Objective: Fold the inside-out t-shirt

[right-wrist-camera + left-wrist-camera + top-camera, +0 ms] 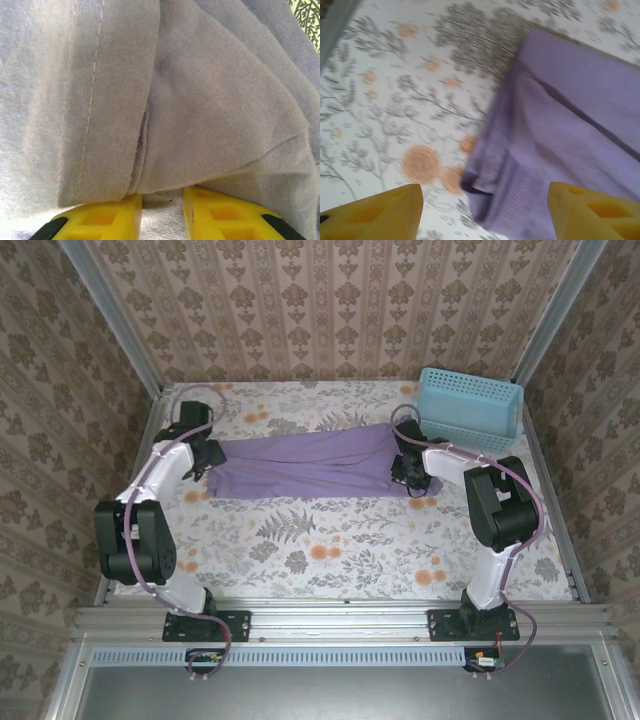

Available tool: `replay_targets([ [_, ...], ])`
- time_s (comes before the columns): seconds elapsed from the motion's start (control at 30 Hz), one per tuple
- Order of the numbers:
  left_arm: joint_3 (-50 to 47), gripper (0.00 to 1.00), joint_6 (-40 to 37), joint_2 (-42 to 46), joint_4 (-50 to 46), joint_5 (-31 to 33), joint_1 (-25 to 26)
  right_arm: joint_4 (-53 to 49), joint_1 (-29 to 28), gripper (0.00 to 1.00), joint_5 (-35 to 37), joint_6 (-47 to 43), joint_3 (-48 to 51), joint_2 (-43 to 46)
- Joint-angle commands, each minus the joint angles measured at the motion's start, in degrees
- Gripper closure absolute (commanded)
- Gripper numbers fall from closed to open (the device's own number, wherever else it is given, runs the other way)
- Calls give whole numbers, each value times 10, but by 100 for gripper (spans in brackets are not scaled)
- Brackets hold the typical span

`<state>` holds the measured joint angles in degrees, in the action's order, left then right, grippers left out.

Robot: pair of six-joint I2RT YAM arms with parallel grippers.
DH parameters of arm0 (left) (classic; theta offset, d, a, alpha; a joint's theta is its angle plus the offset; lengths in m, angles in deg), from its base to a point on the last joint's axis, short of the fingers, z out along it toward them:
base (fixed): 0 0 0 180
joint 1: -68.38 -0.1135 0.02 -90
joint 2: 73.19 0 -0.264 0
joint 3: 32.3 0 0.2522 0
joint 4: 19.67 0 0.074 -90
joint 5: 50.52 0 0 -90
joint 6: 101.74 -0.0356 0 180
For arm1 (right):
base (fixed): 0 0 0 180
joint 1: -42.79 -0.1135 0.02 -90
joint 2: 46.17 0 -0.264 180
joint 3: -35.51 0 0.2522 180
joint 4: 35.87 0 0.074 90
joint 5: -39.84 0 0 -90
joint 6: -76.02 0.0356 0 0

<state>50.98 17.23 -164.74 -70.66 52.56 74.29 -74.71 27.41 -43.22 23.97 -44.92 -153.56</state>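
The inside-out t-shirt (pixel 300 465) lies as a long lavender band across the far middle of the table, running from one gripper to the other. My left gripper (pixel 205 462) stands at its left end. In the left wrist view this gripper (pixel 485 210) is open, its yellow fingers wide apart, with the shirt's hemmed end (pixel 520 175) lying loose on the table between them. My right gripper (pixel 408 472) is at the shirt's right end. Its jaws (pixel 162 205) stand narrow, part open around a bunched fold of the t-shirt (pixel 210 110), and cloth drapes over both fingertips.
A light blue basket (pixel 470 410) stands at the far right corner, just behind the right gripper. The floral tablecloth (pixel 330 540) runs bare in front of the shirt. Metal frame rails (pixel 150 430) border the table's sides.
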Motion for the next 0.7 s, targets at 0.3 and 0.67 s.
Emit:
replay_targets([
  [0.3, -10, 31, 5, -129, -49, 6, 56, -44, 7, 69, 14, 7, 0, -6],
  [0.67, -129, 64, 29, -33, 2, 26, -61, -51, 9, 71, 19, 18, -13, -16],
])
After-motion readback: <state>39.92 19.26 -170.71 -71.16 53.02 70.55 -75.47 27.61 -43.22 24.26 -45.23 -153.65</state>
